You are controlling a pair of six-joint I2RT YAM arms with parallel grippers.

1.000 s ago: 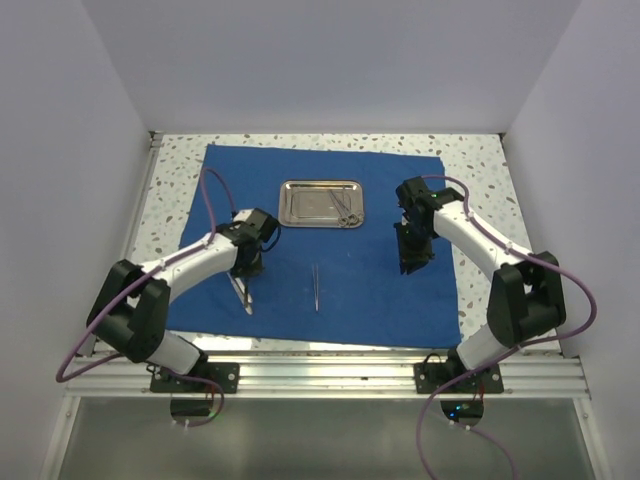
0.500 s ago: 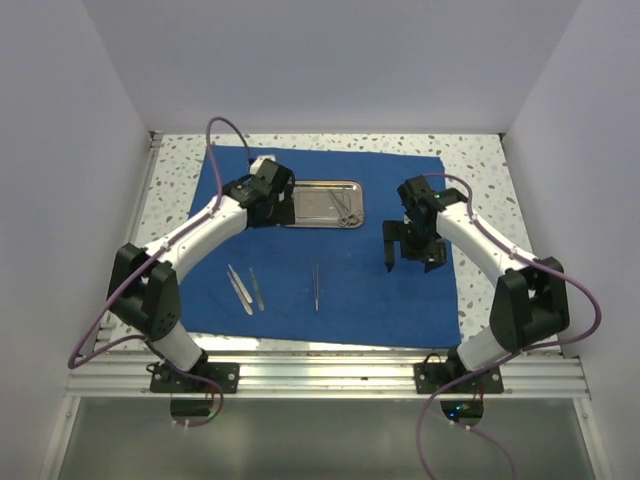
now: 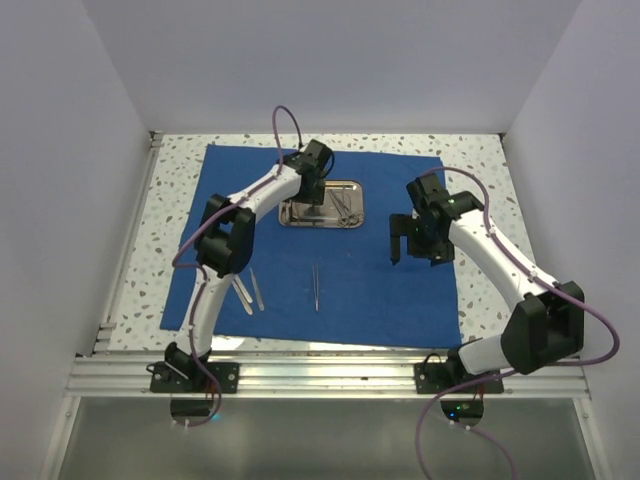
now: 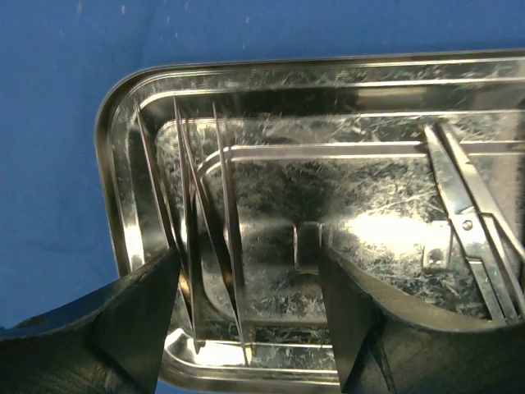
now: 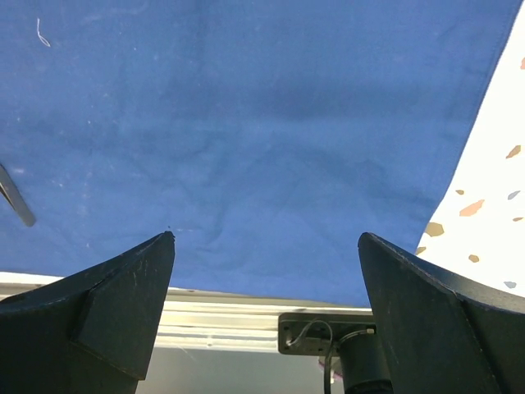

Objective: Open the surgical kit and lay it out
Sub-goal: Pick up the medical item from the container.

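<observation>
we see the left gripper now over the tray, off the laid-out tweezers, open and empty, likely fetching more; right gripper open, empty too.

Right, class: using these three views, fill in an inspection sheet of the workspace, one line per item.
Surface: speckled tabletop, with the blue cloth spread flat on it.
Job's things: steel tray on the cloth's far half, holding scissors and thin instruments; a pair of instruments and a single instrument lie on the cloth nearer the arms.
Clutter: nothing seen.
Grippers: left gripper over the tray's left end, jaws open, empty; right gripper above bare cloth, jaws open, empty.
Cables: left purple cable loops above its arm; right purple cable hangs beside its arm.
Surroundings: plain pale walls; metal rail at the near edge.
</observation>
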